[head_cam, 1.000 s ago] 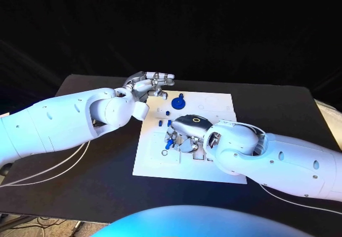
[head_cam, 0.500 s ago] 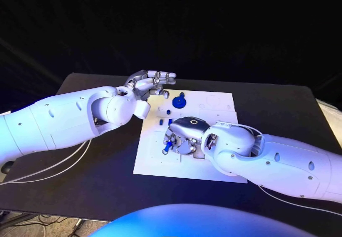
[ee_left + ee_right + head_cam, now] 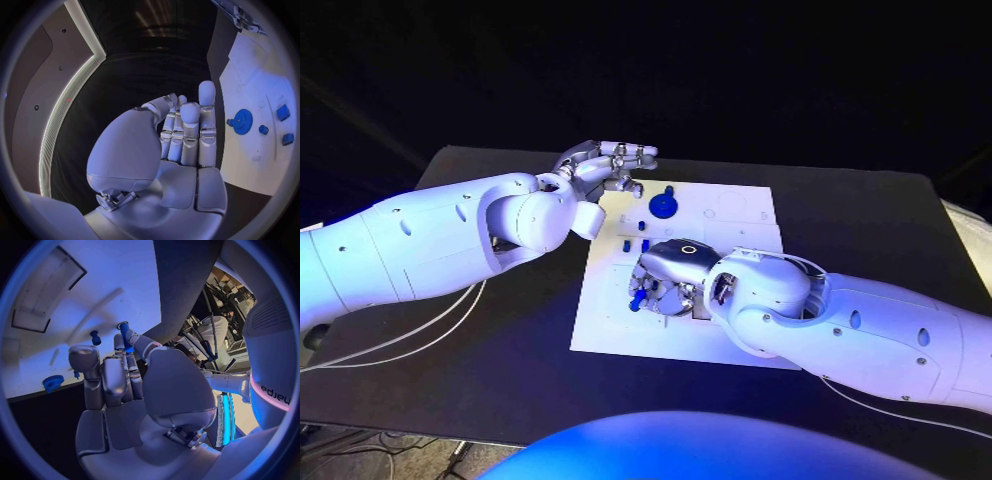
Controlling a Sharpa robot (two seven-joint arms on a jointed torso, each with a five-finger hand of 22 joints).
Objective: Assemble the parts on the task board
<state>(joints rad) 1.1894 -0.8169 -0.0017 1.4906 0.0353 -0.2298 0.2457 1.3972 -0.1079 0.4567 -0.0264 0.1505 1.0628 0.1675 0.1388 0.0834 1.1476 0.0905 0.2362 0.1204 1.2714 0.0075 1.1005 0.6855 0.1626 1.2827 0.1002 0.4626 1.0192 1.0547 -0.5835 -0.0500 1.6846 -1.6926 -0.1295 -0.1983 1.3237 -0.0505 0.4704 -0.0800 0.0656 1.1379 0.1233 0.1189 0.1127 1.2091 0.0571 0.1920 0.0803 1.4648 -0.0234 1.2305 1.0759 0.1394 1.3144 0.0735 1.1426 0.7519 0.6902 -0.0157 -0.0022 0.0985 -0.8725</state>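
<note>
Oddly, no readable writing shows on the board (image 3: 733, 215), only faint outlines printed on its white face. Over the middle of the board the right hand (image 3: 664, 278) pinches a blue peg (image 3: 126, 336) between thumb and fingers, its lower end down at the board's surface. Just beyond the board's far left corner, the left hand (image 3: 603, 165) hovers over the table (image 3: 877, 220), fingers straight and close together, holding nothing. A blue gear (image 3: 661, 208) lies near the far edge, with small blue pieces (image 3: 282, 112) between it and the right hand. Open room lies along the board's right half and near edge.
</note>
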